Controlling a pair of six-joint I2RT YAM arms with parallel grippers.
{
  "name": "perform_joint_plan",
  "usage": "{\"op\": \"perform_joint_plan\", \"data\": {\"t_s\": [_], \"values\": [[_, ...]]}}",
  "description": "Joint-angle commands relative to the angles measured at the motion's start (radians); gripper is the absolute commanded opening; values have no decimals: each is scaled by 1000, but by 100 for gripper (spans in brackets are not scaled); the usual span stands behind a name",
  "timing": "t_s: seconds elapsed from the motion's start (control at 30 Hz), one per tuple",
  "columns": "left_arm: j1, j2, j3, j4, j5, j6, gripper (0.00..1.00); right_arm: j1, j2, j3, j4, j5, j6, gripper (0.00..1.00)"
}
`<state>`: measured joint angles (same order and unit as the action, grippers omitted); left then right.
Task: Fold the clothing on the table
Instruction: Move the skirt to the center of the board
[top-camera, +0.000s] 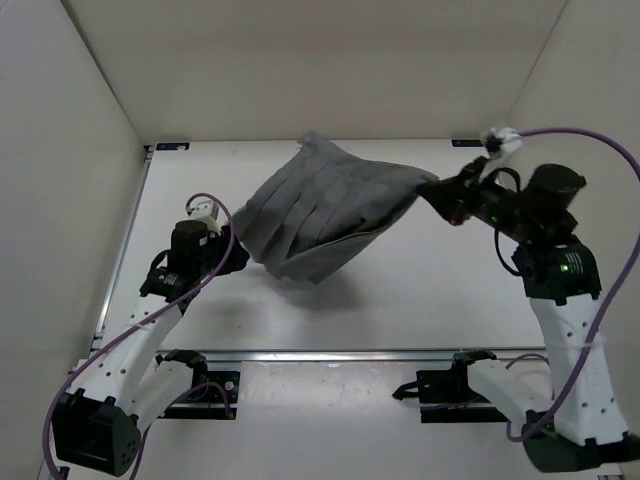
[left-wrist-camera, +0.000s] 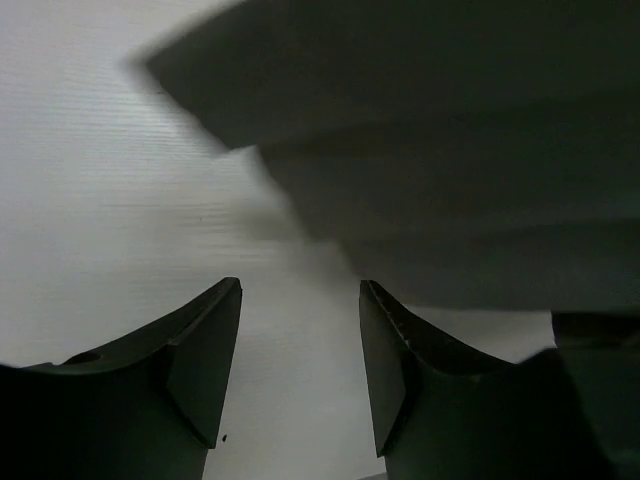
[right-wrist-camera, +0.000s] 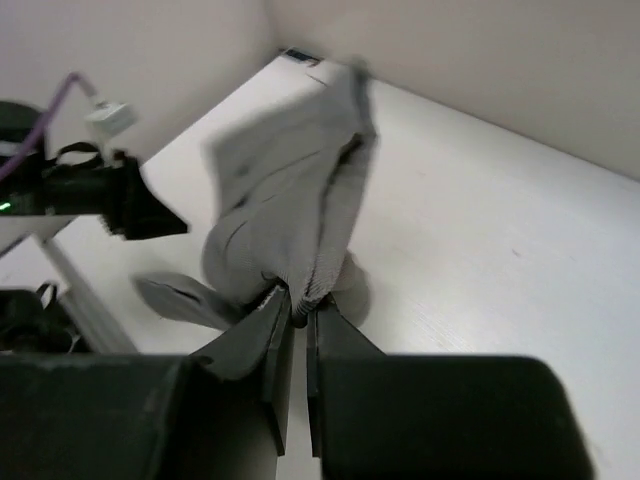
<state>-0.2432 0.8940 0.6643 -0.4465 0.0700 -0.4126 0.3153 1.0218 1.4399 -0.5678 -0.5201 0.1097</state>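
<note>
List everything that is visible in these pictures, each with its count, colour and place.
clothing: one, grey, held up above the table's middle
table: one, white, under everything
walls: three, white, around the table
metal rail: one, silvery, along the near edge
cables: at least two, purple, along both arms
left arm: one, white and black, near left
right arm: one, white and black, near right
left gripper: one, black, open, empty, beside the clothing
right gripper: one, black, shut on the clothing's corner

In the left wrist view the clothing (left-wrist-camera: 450, 150) is a dark blur, cut off at the top and right edges. From above, its left edge is just beside the fingertips of the left gripper (left-wrist-camera: 300, 365).
</note>
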Motion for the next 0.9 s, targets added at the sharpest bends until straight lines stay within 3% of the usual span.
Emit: {"op": "perform_joint_plan", "data": {"t_s": [0.0,0.07,0.13,0.2,0.3,0.43,0.53,0.6,0.7,0.87], "values": [[15,-30,69,-29,-56,-6,61,-252,-45,-160,-1,-317,74,0],[21,-44,90,-38,-68,-5,61,-300,-55,-249,-71,-261,44,0],[27,-53,100,-37,-68,-15,62,-242,-45,-292,-153,-65,9,0],[27,-41,109,-46,-67,-9,61,-206,-8,-349,-214,4,2,0],[2,-23,100,-26,-61,-17,61,-237,49,-465,-204,-5,7,0],[-2,29,98,21,-18,-19,62,-214,81,-519,-188,124,7,0],[-54,156,173,67,20,0,62,-199,124,-518,-207,121,-8,0],[-80,256,233,83,48,0,68,-176,141,-533,-204,140,-16,0],[-82,442,328,129,154,-9,62,-168,136,-570,-173,115,-2,0],[-129,770,633,126,198,20,63,-137,144,-590,-159,110,16,0]]}}
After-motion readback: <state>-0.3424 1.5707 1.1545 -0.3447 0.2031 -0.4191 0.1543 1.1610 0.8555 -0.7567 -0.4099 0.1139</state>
